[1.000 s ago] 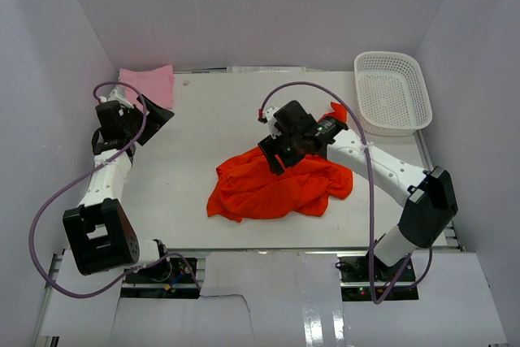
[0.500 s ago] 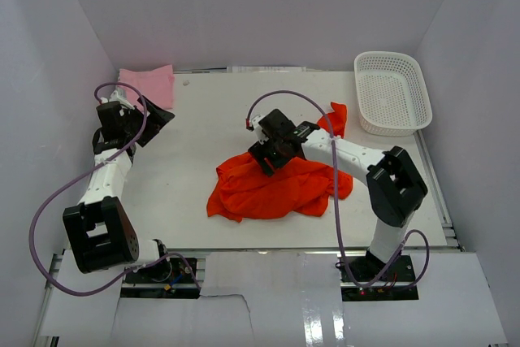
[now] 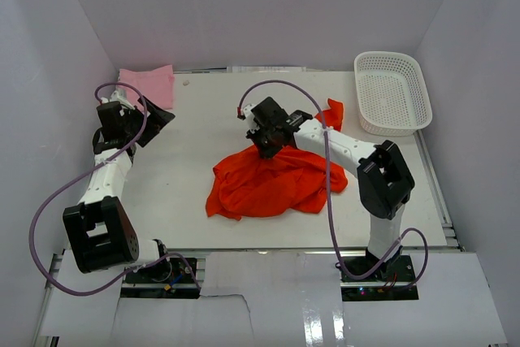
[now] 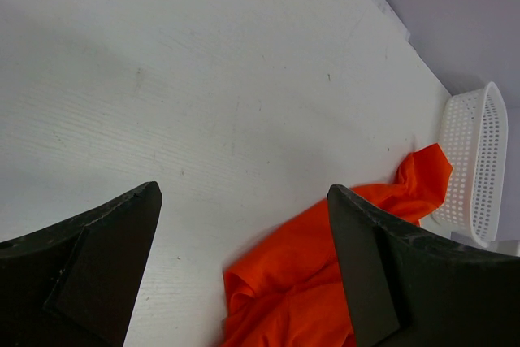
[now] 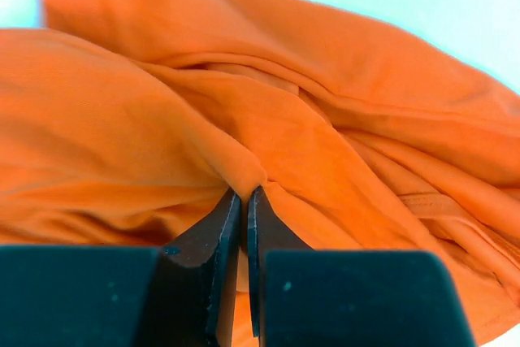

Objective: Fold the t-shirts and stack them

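One crumpled orange t-shirt heap (image 3: 272, 188) lies mid-table (image 3: 203, 111); how many shirts it holds I cannot tell; one pink t-shirt (image 3: 149, 84) lies at the far left corner; one white basket (image 3: 388, 55) stands far right, apart; the right gripper (image 5: 244, 201) pinches a fold of the heap; the left gripper (image 4: 244, 193) hangs spread wide, holding nothing, near the pink one.

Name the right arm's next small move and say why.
Probably lift straight up a little. The right tool is shut on a pinched fold of the orange t-shirt heap, which lies crumpled on the table. Raising it should show whether the grip holds and start to pull the cloth open.
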You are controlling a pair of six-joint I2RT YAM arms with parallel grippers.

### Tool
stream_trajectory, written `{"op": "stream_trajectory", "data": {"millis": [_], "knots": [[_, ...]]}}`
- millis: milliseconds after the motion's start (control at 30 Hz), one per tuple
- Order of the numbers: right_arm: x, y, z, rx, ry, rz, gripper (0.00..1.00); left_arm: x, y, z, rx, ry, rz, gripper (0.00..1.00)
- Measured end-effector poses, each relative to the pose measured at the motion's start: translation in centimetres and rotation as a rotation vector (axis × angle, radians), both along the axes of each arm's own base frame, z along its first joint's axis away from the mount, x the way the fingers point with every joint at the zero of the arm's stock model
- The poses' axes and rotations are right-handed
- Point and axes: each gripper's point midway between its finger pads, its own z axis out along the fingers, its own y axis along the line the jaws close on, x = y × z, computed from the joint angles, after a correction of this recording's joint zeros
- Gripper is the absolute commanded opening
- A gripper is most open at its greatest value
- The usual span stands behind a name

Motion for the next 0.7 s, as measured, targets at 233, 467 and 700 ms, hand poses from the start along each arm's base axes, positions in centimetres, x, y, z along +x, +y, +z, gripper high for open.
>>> {"op": "stream_trajectory", "data": {"millis": [233, 467, 700], "knots": [[-2.8, 1.8, 8.8, 0.222, 0.067, 0.048, 0.08, 0.2, -0.2, -0.6, -0.002, 0.021, -0.009, 0.93], [-9.3, -3.8, 17.5, 0.352, 0.036, 0.011, 0.09, 1.5, -2.2, -1.5, 0.005, 0.049, -0.086, 0.91], [-12.6, -10.3, 15.4, 0.274, 0.121, -0.175, 0.08, 3.8, -13.4, -3.4, 0.013, 0.117, -0.448, 0.91]]}}
